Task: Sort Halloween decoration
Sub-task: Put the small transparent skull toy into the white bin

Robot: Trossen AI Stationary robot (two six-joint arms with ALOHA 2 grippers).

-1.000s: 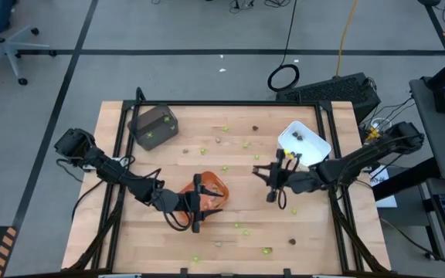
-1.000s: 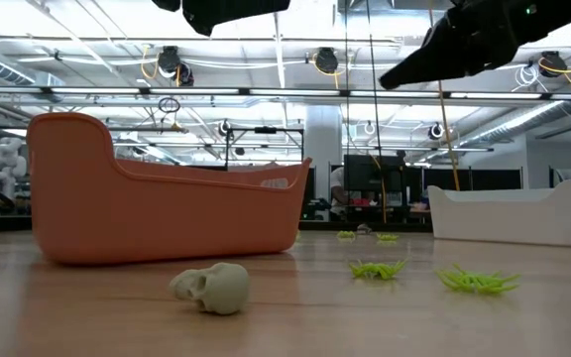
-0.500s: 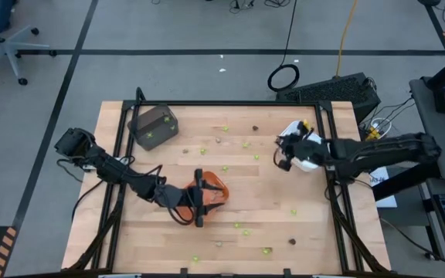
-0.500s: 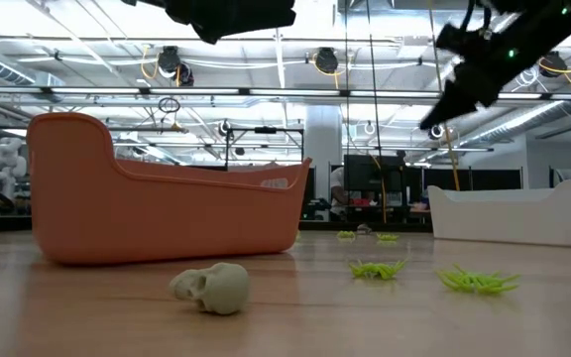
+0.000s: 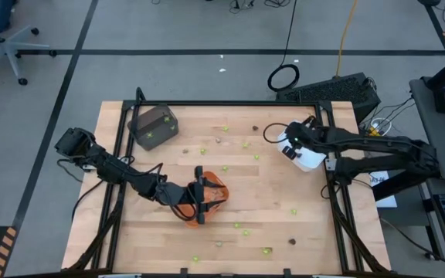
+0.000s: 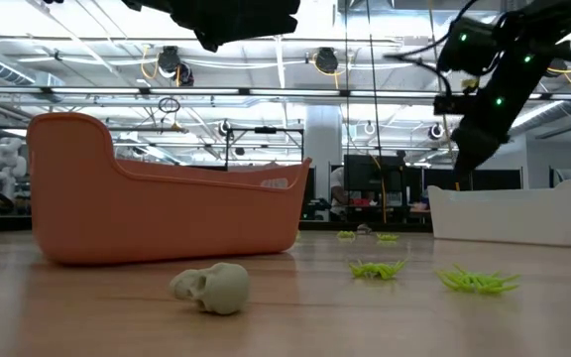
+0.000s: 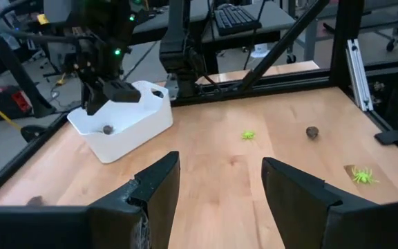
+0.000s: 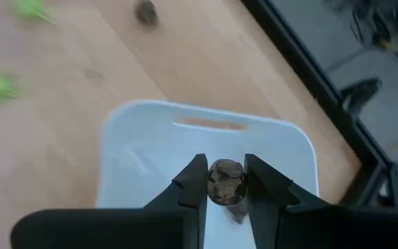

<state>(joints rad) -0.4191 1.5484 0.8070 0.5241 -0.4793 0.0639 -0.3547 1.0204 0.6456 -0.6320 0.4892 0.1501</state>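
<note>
Grey floor and taped lines frame the wooden table in the high view, where your right gripper hangs over the white tray and the left gripper waits above the orange tray, well apart from it; lime-green pieces and brown ones lie scattered on the boards between and beyond the two. Across the table at board level, the right gripper points down just above the white tray's rim, while a tan-grey skull and green spiders sit in the foreground, far from either gripper. Your left wrist camera shows that arm's fingers spread wide with nothing between them, looking ahead to the white tray, which already holds one dark piece. Through the right wrist camera the fingers pinch a small dark brown piece, directly over the tray's floor. The release looks like the step in hand: keep the gripper centred above the tray's floor rather than its wall, lower a little if you can, then part the fingers fully so the round piece drops straight and does not bounce out or roll over the rim.
</note>
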